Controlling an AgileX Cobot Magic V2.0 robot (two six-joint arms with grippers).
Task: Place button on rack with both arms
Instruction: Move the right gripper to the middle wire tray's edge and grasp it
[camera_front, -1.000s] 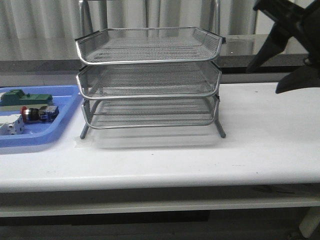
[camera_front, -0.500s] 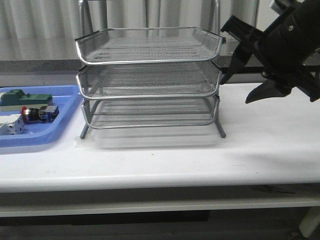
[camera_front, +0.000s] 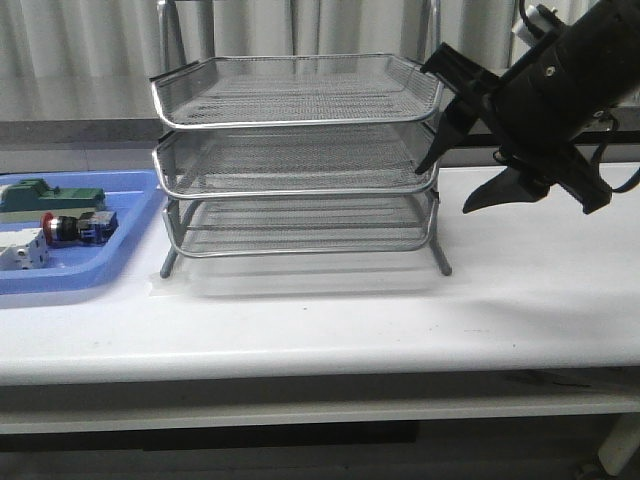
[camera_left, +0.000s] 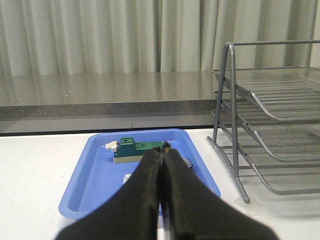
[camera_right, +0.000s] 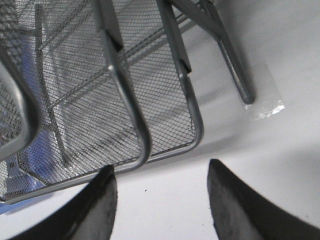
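Note:
The button (camera_front: 62, 228), red cap pointing left, lies in the blue tray (camera_front: 125, 245) at the table's left. The rack (camera_front: 300, 120) stands in the middle of the table, all three tiers bare. My right gripper (camera_front: 445, 190) hangs open just off the rack's right front corner, at middle-tier height, with nothing between its fingers. The right wrist view shows the rack's (camera_right: 125, 100) corner rims just beyond that open gripper (camera_right: 160, 172). In the left wrist view, my left gripper (camera_left: 162, 148) is shut and empty over the tray (camera_left: 85, 170), hiding most of the button. The left arm is outside the front view.
A green block (camera_front: 55, 197) and a white block (camera_front: 20, 250) share the blue tray with the button; the green block (camera_left: 132, 150) also shows past the left fingertips. The rack's right front leg (camera_front: 441, 258) stands below the right gripper. A grey ledge runs behind the table.
My right arm has swung left and downward from the upper right corner to the rack's right side, still open. The button and tray have not moved.

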